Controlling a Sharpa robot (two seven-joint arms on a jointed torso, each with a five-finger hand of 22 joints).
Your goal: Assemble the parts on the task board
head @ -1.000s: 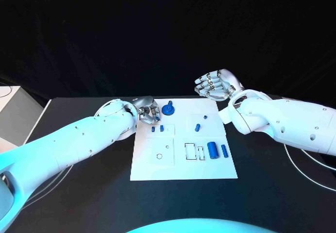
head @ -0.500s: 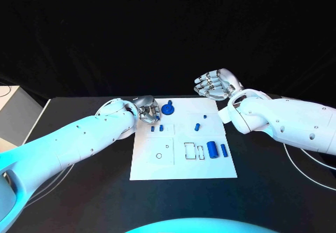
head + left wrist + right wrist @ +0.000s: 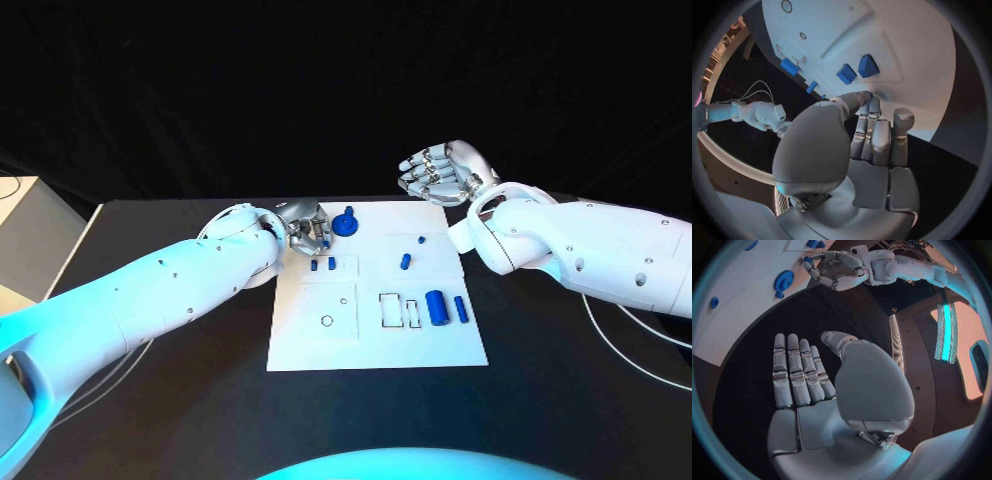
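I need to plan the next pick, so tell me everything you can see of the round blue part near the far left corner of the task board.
The round blue part is a disc, glossy and plastic-looking, with a short stem or tab pointing toward the board's far edge. It lies on the white task board near its far left corner, apparently flat. The left hand hovers just beside it, fingers curled; whether they touch it cannot be told. The right wrist view shows it too, with a paler mark at its centre.
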